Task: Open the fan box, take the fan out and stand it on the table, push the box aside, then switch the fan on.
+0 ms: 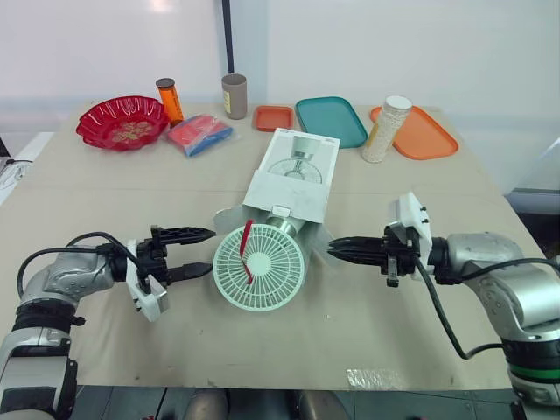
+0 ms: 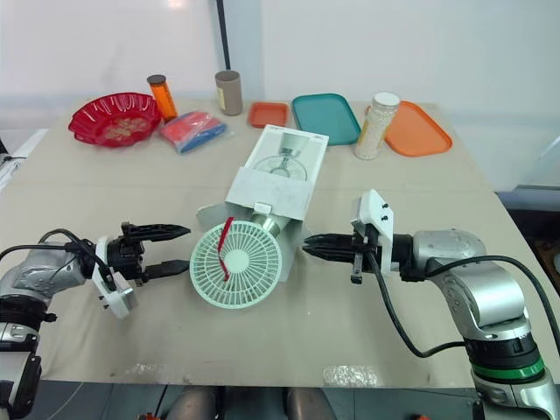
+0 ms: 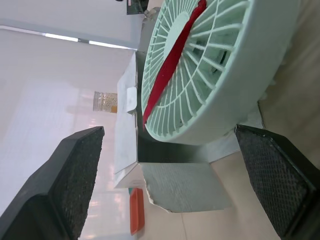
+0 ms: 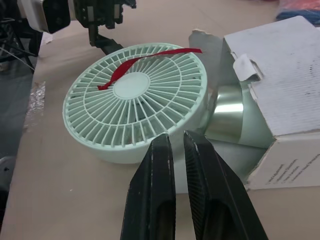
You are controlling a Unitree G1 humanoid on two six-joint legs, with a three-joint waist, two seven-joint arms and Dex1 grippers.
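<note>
The left gripper [image 1: 210, 251] hangs spread just beside the pale green round plastic fan [image 1: 260, 267]. The right gripper [image 1: 332, 248], pressed together, is near the flap of the white cardboard box [image 1: 293, 175]. The box is opened and the fan is half out on the beige desk [image 1: 105, 175]. Standing it, pushing the box aside and switching on remain.

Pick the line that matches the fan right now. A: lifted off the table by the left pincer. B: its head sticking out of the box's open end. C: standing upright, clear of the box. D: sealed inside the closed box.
B: the fan lies with its round grille poking out between the open flaps of the box.
</note>
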